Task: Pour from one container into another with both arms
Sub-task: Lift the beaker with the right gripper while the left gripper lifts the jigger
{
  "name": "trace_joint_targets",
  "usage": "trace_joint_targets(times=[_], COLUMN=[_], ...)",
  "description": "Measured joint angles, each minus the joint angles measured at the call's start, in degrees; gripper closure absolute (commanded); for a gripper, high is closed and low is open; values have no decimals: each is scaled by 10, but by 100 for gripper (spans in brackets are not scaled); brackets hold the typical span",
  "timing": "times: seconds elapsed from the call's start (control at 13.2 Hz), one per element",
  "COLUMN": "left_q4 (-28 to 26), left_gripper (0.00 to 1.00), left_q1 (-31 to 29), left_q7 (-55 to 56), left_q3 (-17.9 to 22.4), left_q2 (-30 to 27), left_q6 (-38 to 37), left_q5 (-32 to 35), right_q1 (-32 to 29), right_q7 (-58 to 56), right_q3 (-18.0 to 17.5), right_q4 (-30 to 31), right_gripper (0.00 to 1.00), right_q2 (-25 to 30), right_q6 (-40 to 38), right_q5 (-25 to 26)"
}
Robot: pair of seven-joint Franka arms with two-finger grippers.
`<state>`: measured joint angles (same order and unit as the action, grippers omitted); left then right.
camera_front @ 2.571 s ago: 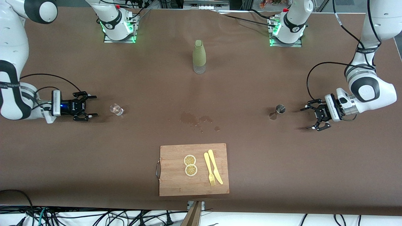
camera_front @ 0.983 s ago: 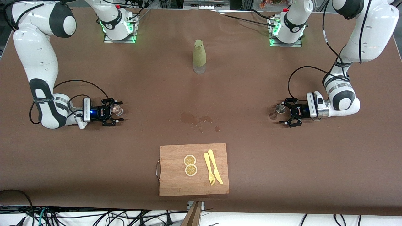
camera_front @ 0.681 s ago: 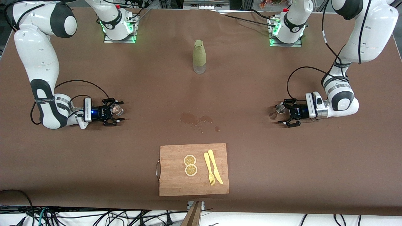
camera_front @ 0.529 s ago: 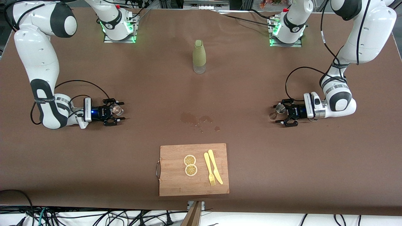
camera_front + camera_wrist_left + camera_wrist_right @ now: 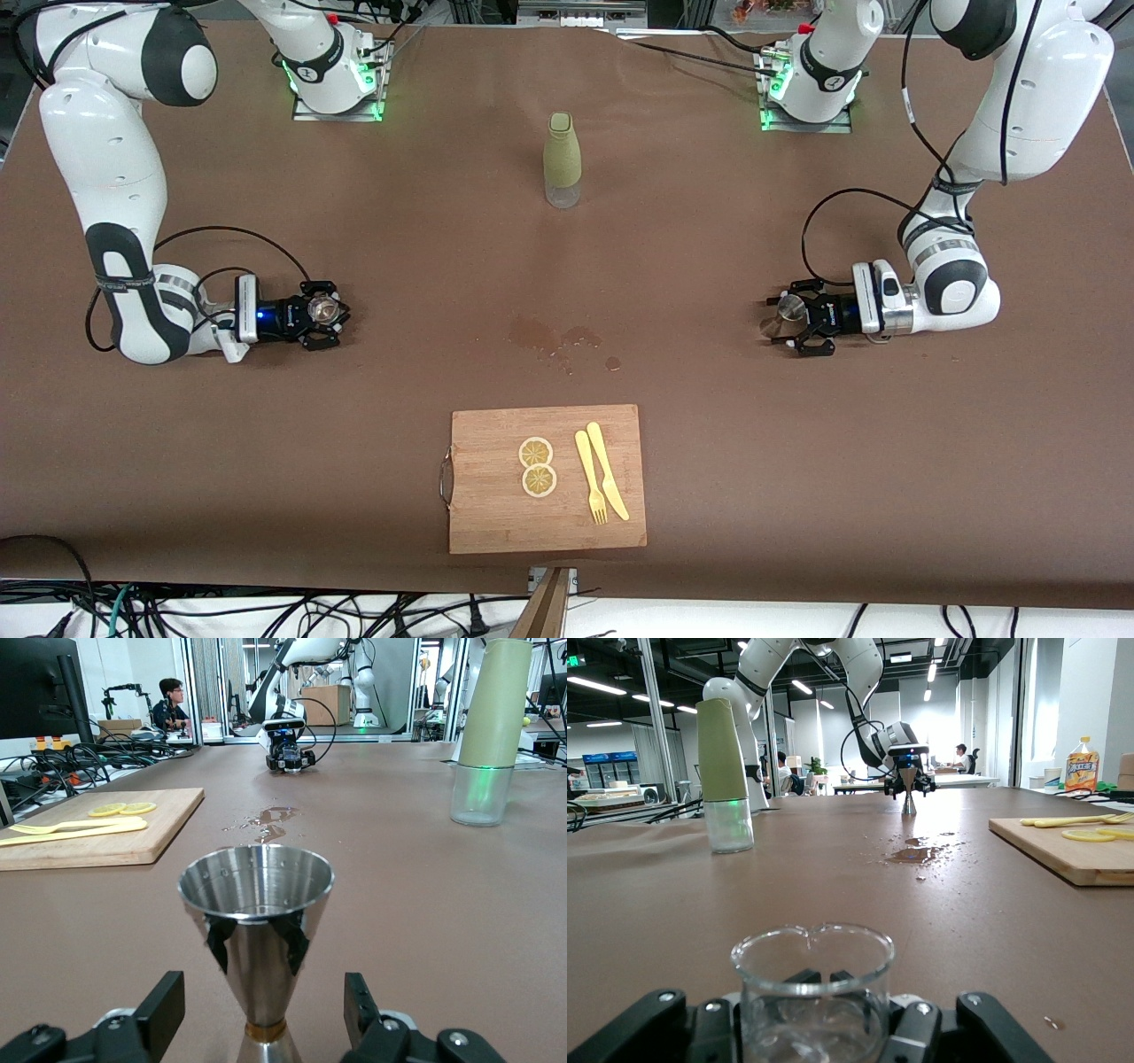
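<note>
I've got both arms down low at table level, one at each end. The right gripper (image 5: 330, 311) is at the right arm's end of the table, and its fingers are clamped around a small clear glass beaker (image 5: 324, 308). In the right wrist view the beaker (image 5: 812, 992) stands upright, long axis vertical, mouth up, with its pour lip pointing toward the middle of the table.

At the left arm's end, the left gripper (image 5: 795, 317) sits around a metal jigger (image 5: 788, 307). In the left wrist view the jigger (image 5: 257, 939) stands upright on its smaller cup, cone mouth up, and the fingers (image 5: 161, 1013) stand apart on either side of it with visible gaps, so I read that as not gripped, though from the front view I can't quite tell whether a tip touches.

Between the two grippers, the brown table (image 5: 797, 461) carries a small wet patch (image 5: 554, 338) near its middle. A green-sleeved bottle (image 5: 562, 159) stands upright farther from the front camera than the patch, midway between the bases. Nearer to the camera lies a wooden cutting board (image 5: 496, 514), with two lemon slices (image 5: 537, 466) and a yellow fork (image 5: 590, 477) and knife (image 5: 607, 470) on it.
</note>
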<state>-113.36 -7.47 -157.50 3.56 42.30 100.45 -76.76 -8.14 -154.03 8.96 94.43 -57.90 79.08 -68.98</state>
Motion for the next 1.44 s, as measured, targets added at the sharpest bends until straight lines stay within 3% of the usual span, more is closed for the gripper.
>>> trace_joint_targets(times=[0.23,0.53,0.68,0.98,1.13,1.21,1.44], left_q4=[0,0,0,1,1,1,4], left_gripper=[29,56,63,63,92,100,100], left_q1=[0,0,0,0,0,0,0], left_q7=[-1,-2,-2,-5,-6,-7,-14], left_q3=[0,0,0,0,0,0,0], left_q2=[4,7,7,7,7,7,7], left_q6=[0,0,0,-3,-7,-8,-12], left_q5=[0,0,0,0,0,0,0], right_q1=[0,1,2,2,2,2,2], right_q7=[18,56,71,84,96,99,110], right_q3=[0,-6,-12,-13,-13,-13,-15], right_q4=[-6,-19,-26,-34,-36,-37,-39], right_gripper=[96,96,96,96,96,96,96], right_q2=[0,0,0,0,1,1,5], right_q6=[-11,-24,-27,-38,-44,-46,-50], right_q5=[0,0,0,0,0,0,0])
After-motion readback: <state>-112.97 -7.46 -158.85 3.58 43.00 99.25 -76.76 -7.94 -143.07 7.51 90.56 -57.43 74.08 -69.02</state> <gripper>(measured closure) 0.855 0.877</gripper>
